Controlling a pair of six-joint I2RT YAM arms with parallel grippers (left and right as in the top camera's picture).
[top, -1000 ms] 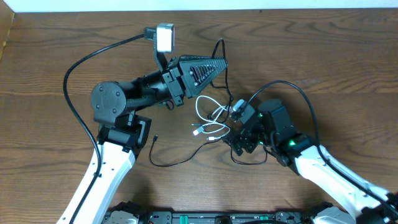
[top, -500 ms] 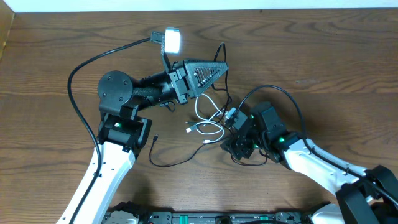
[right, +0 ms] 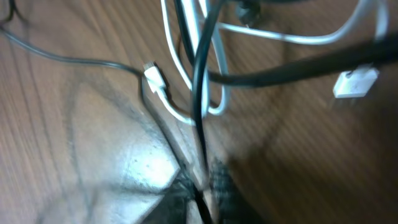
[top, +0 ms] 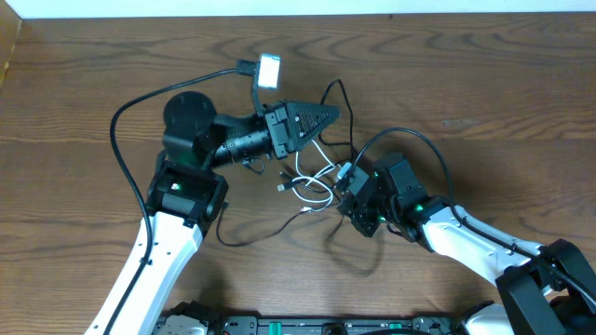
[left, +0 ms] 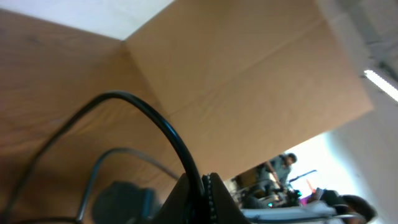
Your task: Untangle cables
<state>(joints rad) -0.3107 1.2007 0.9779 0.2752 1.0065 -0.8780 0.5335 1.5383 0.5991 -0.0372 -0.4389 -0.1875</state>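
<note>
1. Step in hand, as I judge it: both arms have taken hold in the tangle, ready to draw the cords apart
2. The right gripper (right: 199, 186) is clenched on the black cable (right: 198, 93), which runs straight ahead from its fingertips
3. The white cable (right: 154, 76) lies on the tabletop (top: 484, 84) just ahead of that gripper; its loop crosses the black cable and its plug sits ahead and to the left
4. The left gripper (left: 204, 186) is clenched too, with a black cable arching out of its tips; I cannot tell whether it is the same cord
5. Next move likely calls for pulling the grippers apart slowly, so that the white loops slip free rather than tighten
</note>
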